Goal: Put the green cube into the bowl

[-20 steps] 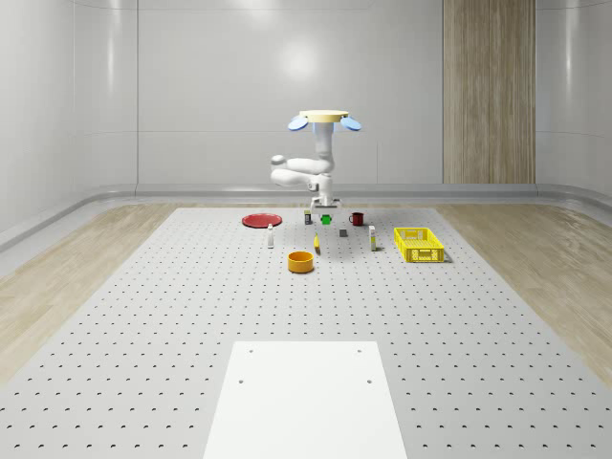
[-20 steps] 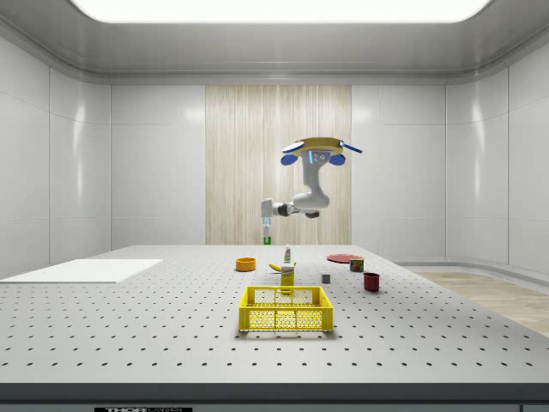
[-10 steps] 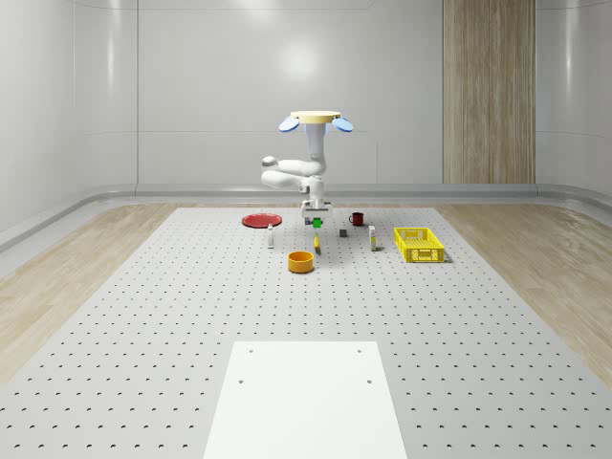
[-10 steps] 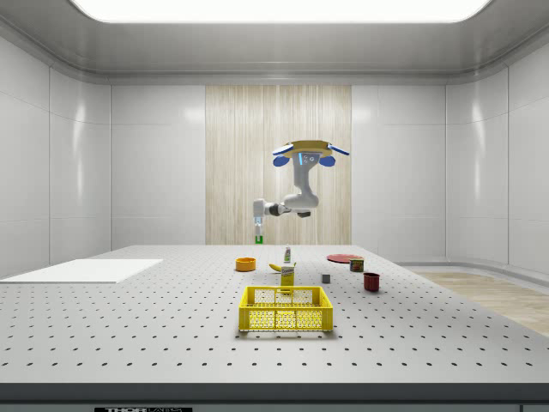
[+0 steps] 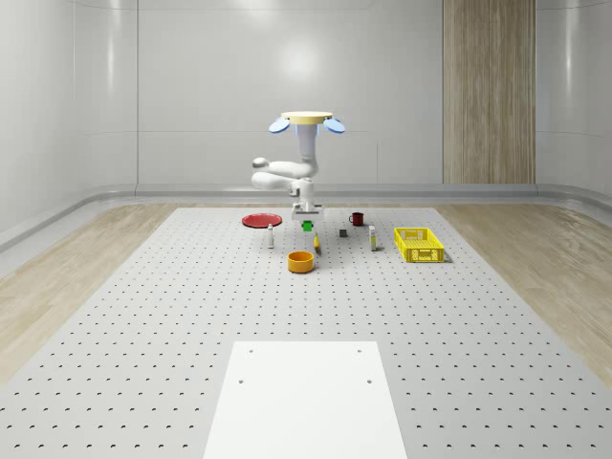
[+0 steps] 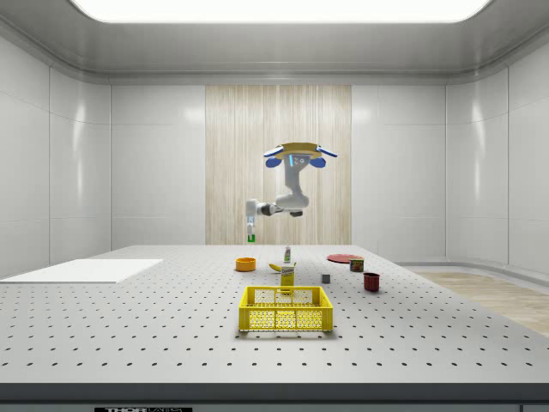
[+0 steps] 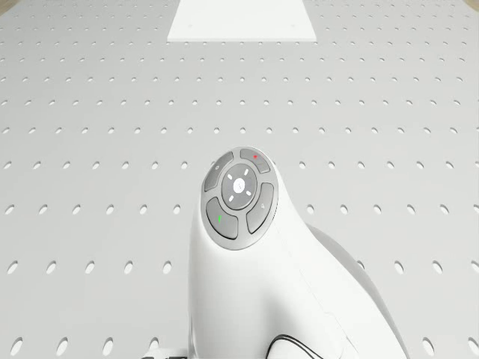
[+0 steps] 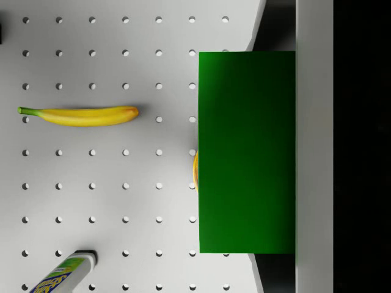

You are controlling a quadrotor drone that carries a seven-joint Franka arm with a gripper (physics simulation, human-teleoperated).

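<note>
The end effector (image 5: 307,221) points straight down and is closed around the green cube (image 5: 307,227), holding it up in the air, off the counter (image 5: 172,316). In the side view the end effector (image 6: 250,232) hangs with the green cube (image 6: 250,238) above the orange bowl (image 6: 245,264), a good way over it. In the whole-scene view the cube sits above and a little behind the bowl (image 5: 301,261). From the wrist, the green cube (image 8: 247,152) looks big and close, pressed against a pale finger (image 8: 314,146), and a thin orange edge of the bowl (image 8: 195,171) peeks out beside it.

Down on the counter near the bowl lies a banana (image 8: 79,115), and a small bottle (image 8: 61,273) stands not far from it. The white arm (image 5: 277,176) bends out from under the drone (image 5: 307,120), which hovers high over the far part of the counter, near the red plate (image 5: 260,220). In the drone view the arm (image 7: 254,254) has a round grey button pad on top.

Farther off sit a yellow basket (image 5: 418,244), a dark red mug (image 5: 357,219) and a little grey block (image 5: 342,232). A flat white sheet (image 5: 304,397) lies on the near end of the counter, well apart from everything else.
</note>
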